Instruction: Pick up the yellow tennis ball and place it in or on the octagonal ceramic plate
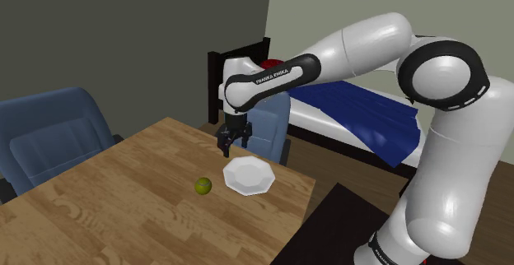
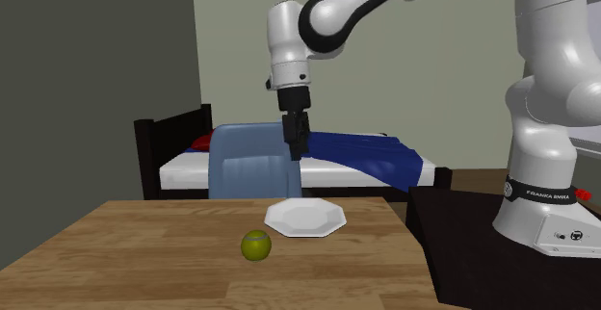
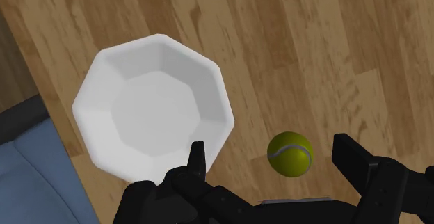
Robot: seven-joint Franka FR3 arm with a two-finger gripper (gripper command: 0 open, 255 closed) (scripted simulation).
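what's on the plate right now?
Nothing: the white octagonal plate is bare inside. The yellow-green tennis ball lies beside it on the wooden table. Whatever is under the plate is hidden.

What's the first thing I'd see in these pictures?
The big white robot arm reaching over the wooden table jumps out first, its open black gripper hanging near the white plate. Then the little yellow-green tennis ball, lying on the table beside that plate.

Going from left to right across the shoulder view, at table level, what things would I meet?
blue armchair → yellow-green tennis ball → white octagonal plate → dark stand → arm's white base
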